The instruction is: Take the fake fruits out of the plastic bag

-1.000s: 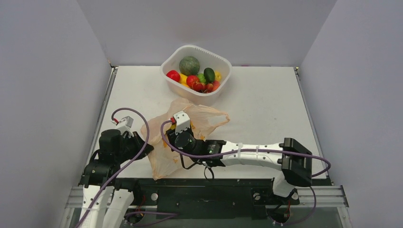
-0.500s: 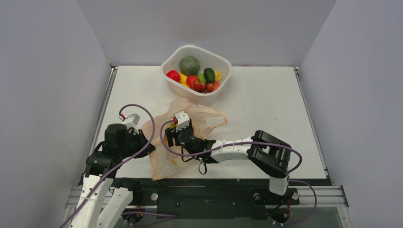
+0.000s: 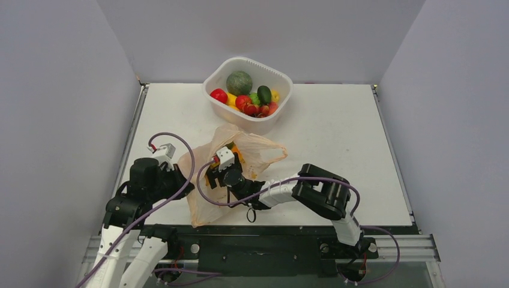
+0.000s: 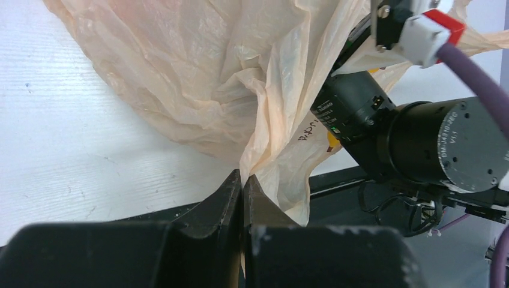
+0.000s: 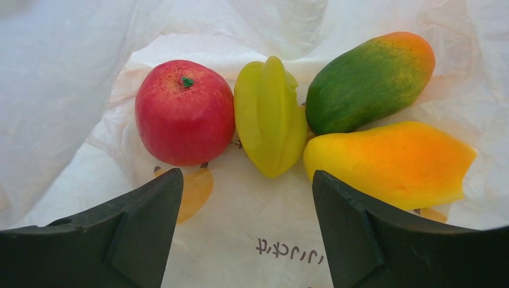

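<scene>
The peach-orange plastic bag point(image 3: 207, 180) lies on the table near the arms; it also fills the left wrist view point(image 4: 198, 78). My left gripper point(image 4: 242, 177) is shut on a fold of the bag's edge. My right gripper point(image 5: 246, 180) is open inside the bag's mouth point(image 3: 216, 174). Just beyond its fingertips lie a red apple point(image 5: 183, 111), a yellow-green star fruit point(image 5: 270, 114), a green-orange mango point(image 5: 369, 78) and an orange-yellow oval fruit point(image 5: 390, 162). The star fruit is nearest the gap between the jaws; nothing is gripped.
A white tub point(image 3: 247, 90) at the back of the table holds a dark-green melon point(image 3: 239, 81) and several small fruits. Bag handles point(image 3: 273, 150) trail right. The right arm's wrist point(image 4: 444, 144) lies close beside the left gripper.
My right arm has folded and pushed its gripper deeper into the bag. My left arm has shifted slightly, still holding the bag's edge.
</scene>
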